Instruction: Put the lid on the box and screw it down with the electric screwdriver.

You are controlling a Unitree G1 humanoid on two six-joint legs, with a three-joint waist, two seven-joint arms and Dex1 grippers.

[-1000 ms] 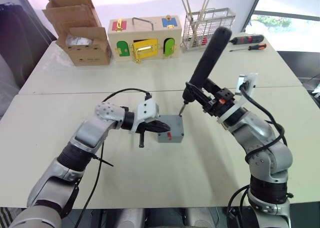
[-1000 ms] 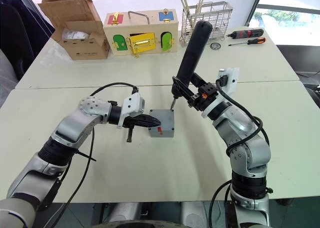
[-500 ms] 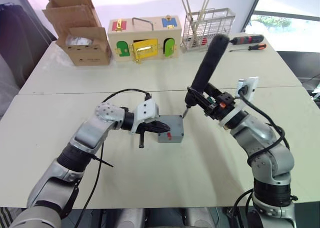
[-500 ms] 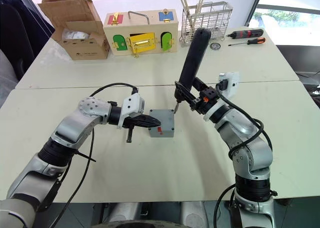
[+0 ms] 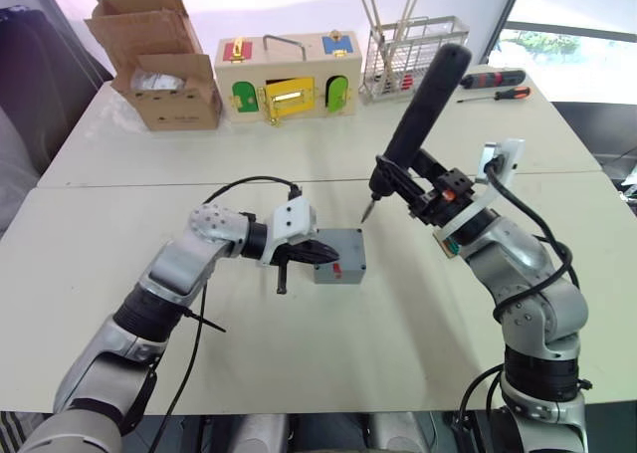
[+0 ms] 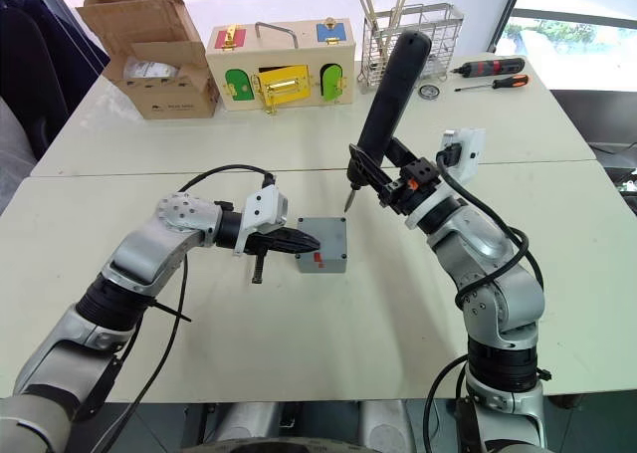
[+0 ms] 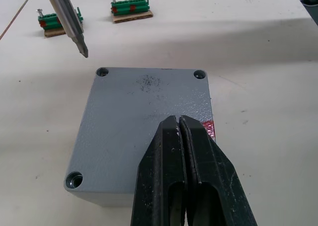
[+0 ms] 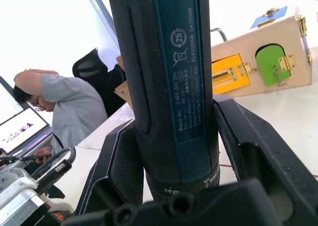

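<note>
The grey box [image 5: 348,272] sits mid-table with a red mark on its near side. The lid [image 7: 131,116] lies flush on top of it, with screw holes at its corners. My left gripper [image 7: 180,120] is shut, and its tips rest on the lid's near edge. My right gripper [image 5: 416,186] is shut on the electric screwdriver [image 5: 423,105], a thick black cylinder tilted up to the right. Its metal bit [image 7: 69,22] hangs a little above the lid's far corner hole without touching it.
At the back stand a cardboard box [image 5: 159,75], a wooden latch box [image 5: 289,75] and a wire rack [image 5: 413,50], with hand screwdrivers [image 5: 493,80] on the right. Two green screw strips [image 7: 130,7] lie to the right of the box. A seated person [image 8: 59,107] is far off.
My right arm has raised the electric screwdriver, so its bit has lifted off the box's far corner. The left gripper and the box have not moved.
</note>
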